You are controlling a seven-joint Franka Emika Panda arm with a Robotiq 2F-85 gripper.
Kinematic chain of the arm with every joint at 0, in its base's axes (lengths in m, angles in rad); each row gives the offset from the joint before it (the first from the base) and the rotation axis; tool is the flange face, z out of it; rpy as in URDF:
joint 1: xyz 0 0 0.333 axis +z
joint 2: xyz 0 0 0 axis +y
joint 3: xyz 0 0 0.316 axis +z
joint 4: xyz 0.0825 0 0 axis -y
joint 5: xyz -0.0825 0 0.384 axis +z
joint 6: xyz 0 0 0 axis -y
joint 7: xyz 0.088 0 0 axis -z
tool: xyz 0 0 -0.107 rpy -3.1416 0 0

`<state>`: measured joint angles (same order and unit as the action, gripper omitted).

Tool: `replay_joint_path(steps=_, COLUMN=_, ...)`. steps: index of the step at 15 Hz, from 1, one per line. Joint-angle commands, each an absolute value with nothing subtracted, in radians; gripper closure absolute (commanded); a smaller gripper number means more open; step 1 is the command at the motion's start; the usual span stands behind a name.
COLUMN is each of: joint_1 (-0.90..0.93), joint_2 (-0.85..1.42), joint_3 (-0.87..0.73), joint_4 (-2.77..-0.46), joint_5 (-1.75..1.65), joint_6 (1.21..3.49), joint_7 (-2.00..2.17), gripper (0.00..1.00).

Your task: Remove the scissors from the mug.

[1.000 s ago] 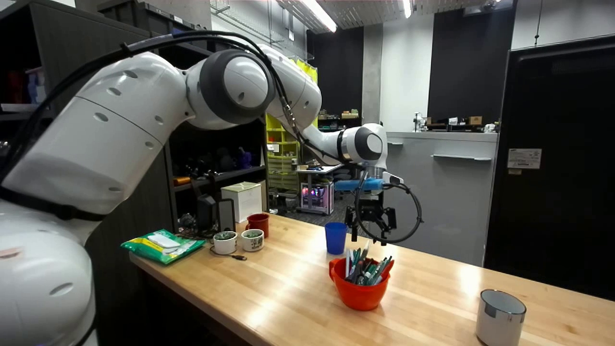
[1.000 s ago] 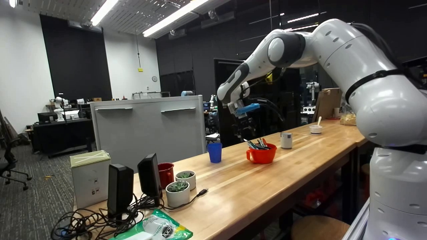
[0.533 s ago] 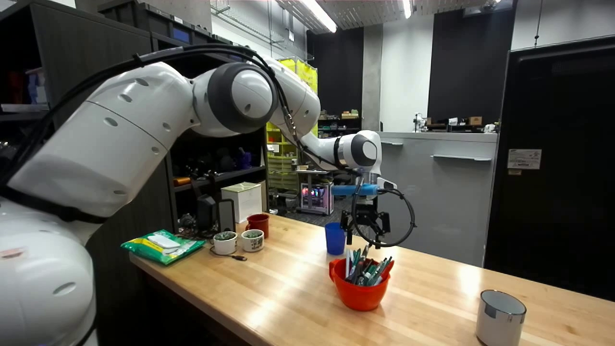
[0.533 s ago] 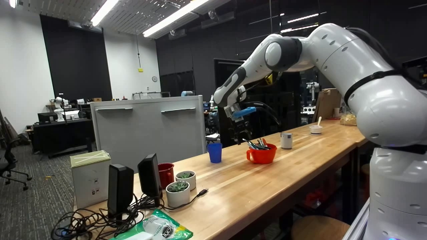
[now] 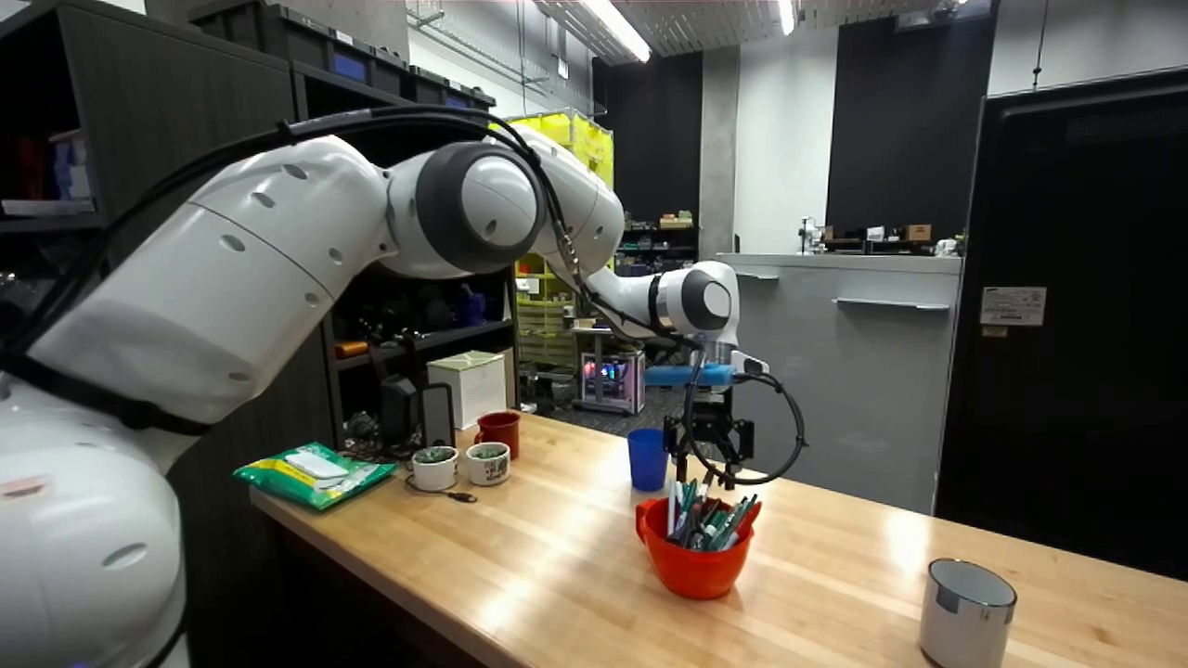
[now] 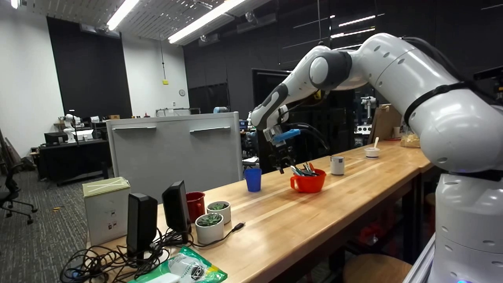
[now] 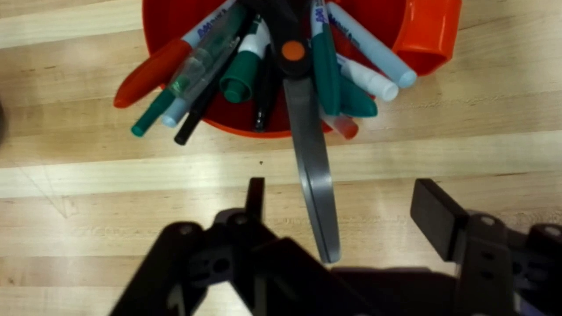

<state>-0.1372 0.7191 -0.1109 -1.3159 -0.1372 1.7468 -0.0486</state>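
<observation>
1. Lowered the gripper [image 7: 340, 197] further over the last second, going by both exterior views. Now hanging just off the rim of the mug [image 5: 696, 571], on the blade side.

2. Noted no shift in the mug over that span. Likewise none in the blue cup [image 5: 649, 459] near the mug, nor in the metal cup [image 5: 967, 622] standing apart from it.

3. Found the scissors [image 7: 305, 118] still in the mug: with handle end down inside among the markers [image 7: 241, 78], and with blades leaning out past the rim. Could not see the loops in full.

4. Spread wide, gripping nothing. Showing the blades in the gap between the pads [image 7: 439, 219] in the wrist view, nearer the pad at the left of that view. Cannot tell pad depth against the blades.

5. Read for the task: apparently lining up to pinch the scissors by the blades, with the pull from the mug not yet begun. Probably in need of slightly more descent, maybe a small sideways correction, before closing.

6. Would watch the dark green marker [image 7: 326, 74] right beside the scissors' pivot, poking up out of the mug: likely to rub or ride up in the pull.
</observation>
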Motion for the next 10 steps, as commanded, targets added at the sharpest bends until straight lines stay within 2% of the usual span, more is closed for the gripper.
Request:
replay_joint_path(steps=1, joint_1=-0.132, joint_2=0.737, joint_3=-0.117, joint_4=-1.28, joint_5=-0.156, joint_6=1.725, joint_7=-0.046, gripper=0.47)
replay_joint_path(steps=5, joint_1=-0.127, joint_2=0.734, joint_3=-0.124, joint_4=-1.273, joint_5=-0.174, joint_6=1.726, joint_7=-0.038, gripper=0.79)
replay_joint_path(steps=8, joint_1=-0.126, joint_2=0.73, joint_3=-0.13, joint_4=-1.267, joint_5=-0.186, joint_6=1.724, joint_7=-0.033, gripper=0.99)
replay_joint_path(steps=10, joint_1=-0.124, joint_2=0.726, joint_3=-0.134, joint_4=-1.265, joint_5=-0.195, joint_6=1.721, joint_7=-0.029, gripper=1.0)
